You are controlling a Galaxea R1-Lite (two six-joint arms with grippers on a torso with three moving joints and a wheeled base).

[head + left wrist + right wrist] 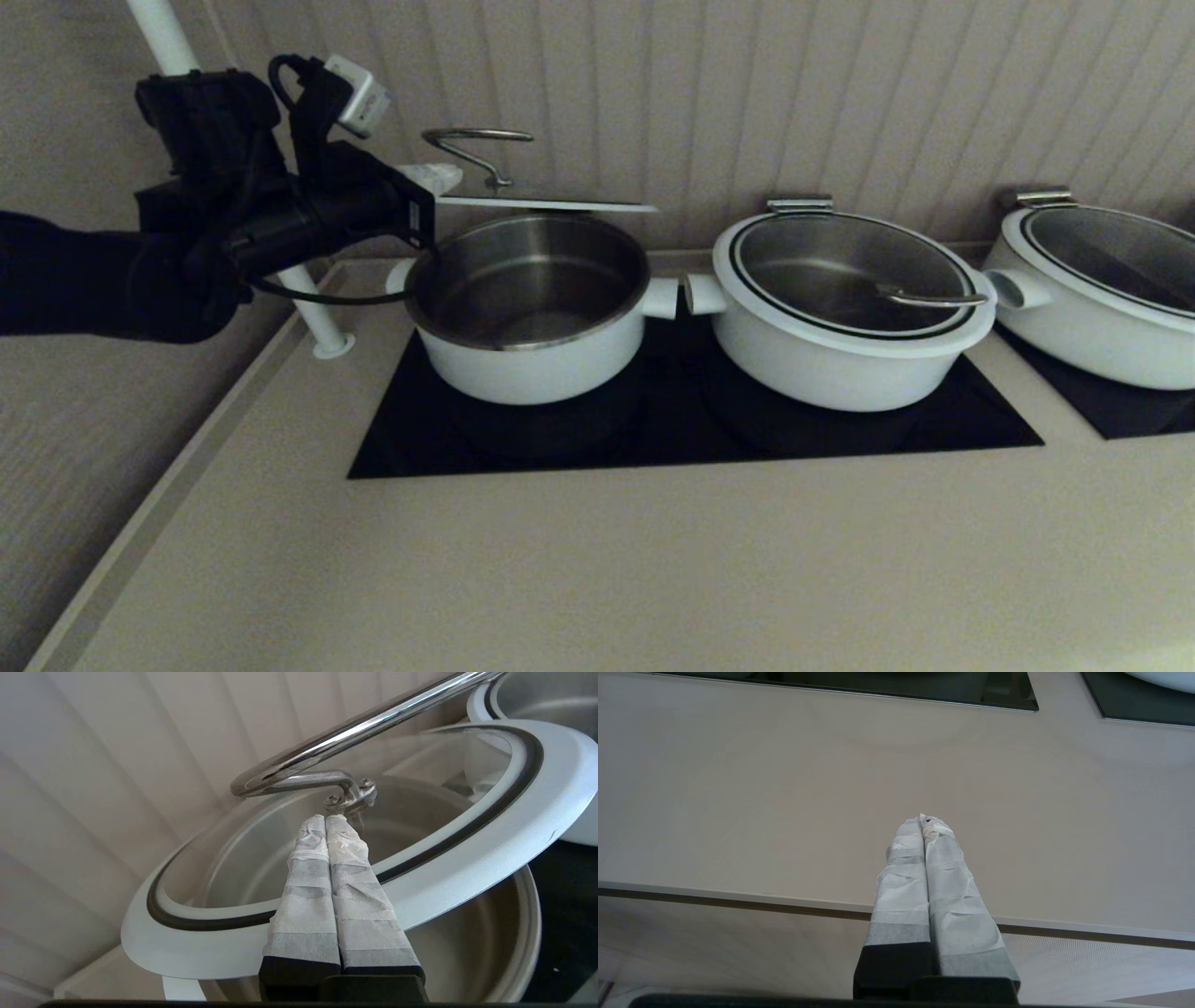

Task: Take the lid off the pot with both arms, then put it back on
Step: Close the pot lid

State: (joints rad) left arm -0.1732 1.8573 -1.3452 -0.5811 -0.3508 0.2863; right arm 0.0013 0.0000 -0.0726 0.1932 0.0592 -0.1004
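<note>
The lid (551, 203) is tilted above the open pot (532, 308), its front edge raised and its back edge low at the back of the pot, with its steel handle (476, 136) uppermost. My left gripper (434, 177) comes in from the left, shut, with its fingers pushed under the handle arch. In the left wrist view the closed gripper (325, 817) lies over the glass of the lid (467, 854), its tips at the foot of the handle (355, 728), and the pot (490, 942) is below. My right gripper (924, 820) is shut and empty over the counter's front edge, outside the head view.
A wider lidded white pot (840, 308) stands right of the pot on the black hob (691, 420), their stub handles almost touching. Another lidded pot (1102, 289) is at far right. A white pole (313, 308) stands behind my left arm. The ribbed wall is close behind.
</note>
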